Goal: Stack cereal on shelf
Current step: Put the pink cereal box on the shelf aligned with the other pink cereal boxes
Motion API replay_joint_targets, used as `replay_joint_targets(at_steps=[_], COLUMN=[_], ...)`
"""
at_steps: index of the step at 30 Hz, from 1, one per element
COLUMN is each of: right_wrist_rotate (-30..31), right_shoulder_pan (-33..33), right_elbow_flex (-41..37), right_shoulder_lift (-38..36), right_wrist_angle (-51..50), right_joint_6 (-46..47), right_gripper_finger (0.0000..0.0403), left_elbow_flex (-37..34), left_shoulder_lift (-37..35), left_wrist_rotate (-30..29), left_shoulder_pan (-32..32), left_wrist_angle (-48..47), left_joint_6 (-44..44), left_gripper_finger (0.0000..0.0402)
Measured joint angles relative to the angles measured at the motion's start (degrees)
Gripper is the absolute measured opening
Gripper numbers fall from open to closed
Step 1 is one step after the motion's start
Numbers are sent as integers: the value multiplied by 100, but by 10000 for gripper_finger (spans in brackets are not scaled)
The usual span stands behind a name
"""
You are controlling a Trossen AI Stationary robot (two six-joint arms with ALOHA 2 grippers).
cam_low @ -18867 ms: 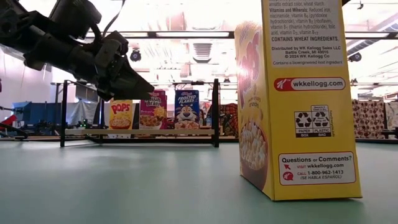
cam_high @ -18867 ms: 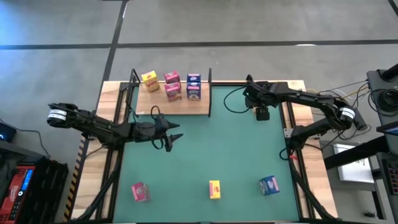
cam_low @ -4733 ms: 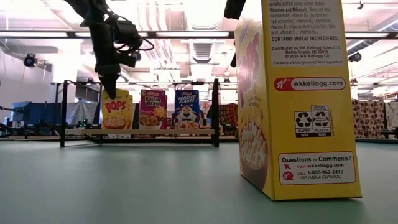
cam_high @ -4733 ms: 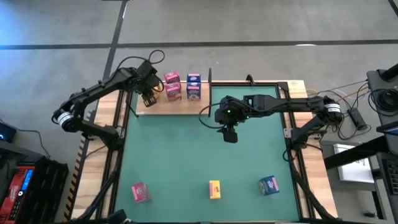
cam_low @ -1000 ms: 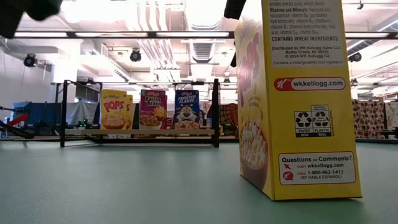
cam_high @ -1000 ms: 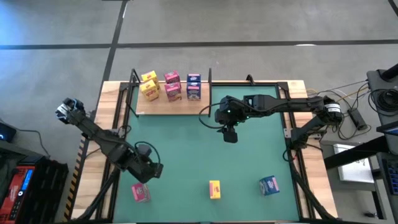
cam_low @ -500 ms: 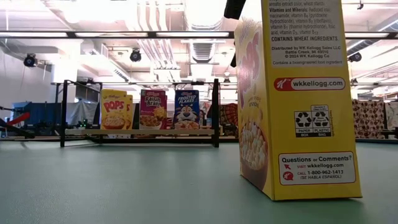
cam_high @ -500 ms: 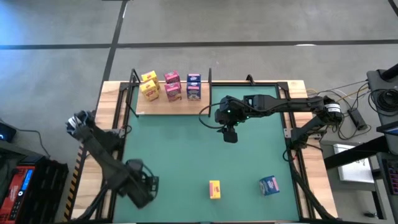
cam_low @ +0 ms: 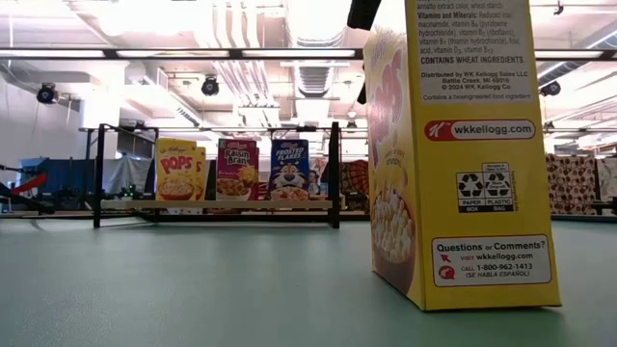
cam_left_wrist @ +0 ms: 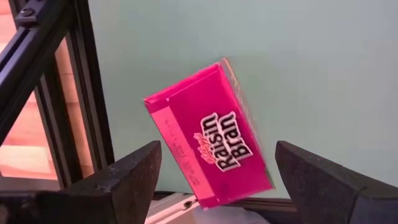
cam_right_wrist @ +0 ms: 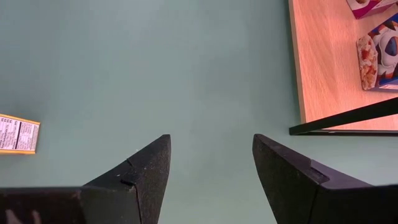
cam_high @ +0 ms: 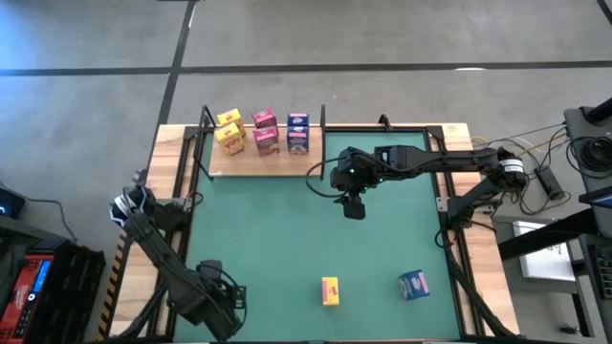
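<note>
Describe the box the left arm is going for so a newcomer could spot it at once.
Start at the green table mat and go to its near-left corner, where the left gripper hangs with its fingers open on either side of a box. That is the pink Raisin Bran box, lying on the mat by the black frame rail. The other loose boxes, yellow and blue, lie farther right.

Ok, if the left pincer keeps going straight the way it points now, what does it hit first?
The pink Raisin Bran box. The left pincer is open above it at the mat's near-left corner, fingers on either side, pointing down. How far above the box it is remains unclear.
</note>
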Motion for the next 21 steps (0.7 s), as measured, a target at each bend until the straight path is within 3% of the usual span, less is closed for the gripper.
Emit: replay_joint_targets(at_steps=[13, 21], right_wrist_rotate=[0, 0], right_shoulder_pan=[0, -2], right_elbow_flex=[0, 0], right_shoulder_lift=[0, 0], right_wrist_angle=[0, 0], right_joint_6=[1, 0], right_gripper_finger=[216, 216], left_elbow_flex=[-843, -1101], left_shoulder_lift=[-39, -88], left_wrist_rotate=[-261, -327], left_shoulder_pan=[11, 16], left_wrist_angle=[748, 841], left_joint_6=[78, 571], left_gripper_finger=[285, 196])
